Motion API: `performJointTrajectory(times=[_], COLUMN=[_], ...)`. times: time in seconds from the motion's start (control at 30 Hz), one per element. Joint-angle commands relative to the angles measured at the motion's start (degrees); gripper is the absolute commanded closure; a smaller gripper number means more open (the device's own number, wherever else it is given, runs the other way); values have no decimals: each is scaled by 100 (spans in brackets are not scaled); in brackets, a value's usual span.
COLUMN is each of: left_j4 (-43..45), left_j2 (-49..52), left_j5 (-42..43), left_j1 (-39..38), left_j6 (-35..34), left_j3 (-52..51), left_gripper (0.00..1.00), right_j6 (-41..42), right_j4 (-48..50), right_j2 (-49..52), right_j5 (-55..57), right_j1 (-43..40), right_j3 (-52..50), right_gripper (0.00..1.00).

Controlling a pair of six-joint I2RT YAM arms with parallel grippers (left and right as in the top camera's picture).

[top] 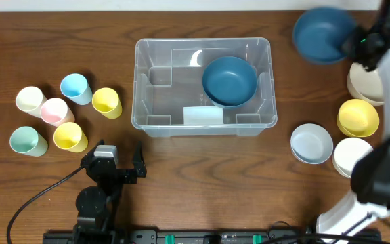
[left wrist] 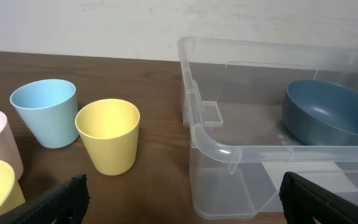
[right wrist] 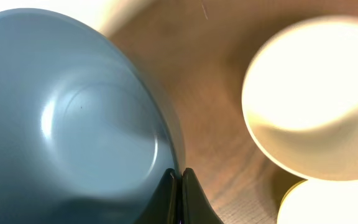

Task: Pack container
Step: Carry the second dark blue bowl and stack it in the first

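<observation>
Fingers on the right (right wrist: 192, 202) were clenched on the rim of a blue bowl (top: 322, 35) at upper right; fingers on the left (left wrist: 61, 200) stood spread wide — released. The container (top: 161, 102) sat mid-frame on the worktop (top: 202, 169) — a second blue bowl (top: 230, 80) inside.

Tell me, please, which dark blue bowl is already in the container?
The left bowl, lying in the container; the right gripper holds the other bowl.

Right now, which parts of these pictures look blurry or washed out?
Overhead: the dark blue bowl at top right is smeared, likely by motion; a white glint sits on the container. Right wrist: that bowl is soft, the cream bowl glaringly bright. Left wrist: crisp.
</observation>
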Motion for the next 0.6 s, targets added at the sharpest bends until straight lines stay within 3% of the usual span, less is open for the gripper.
performJointTrajectory(times=[0.0, 0.23, 0.57], left_j4=[-186, -186, -186], left_j2=[-37, -37, -37], left_j5=[42, 42, 42], left_j1=[24, 24, 24], left_j6=[13, 13, 13], left_j3=[-96, -96, -96], left_gripper=[2, 2, 2], right_j6=[-402, -776, -1012], right_j4=[-35, -498, -894], right_j2=[-767, -1449, -925], right_j5=[-573, -1113, -459], right_j1=[142, 951, 2184], right_j3=[205, 205, -125], right_gripper=[99, 99, 99])
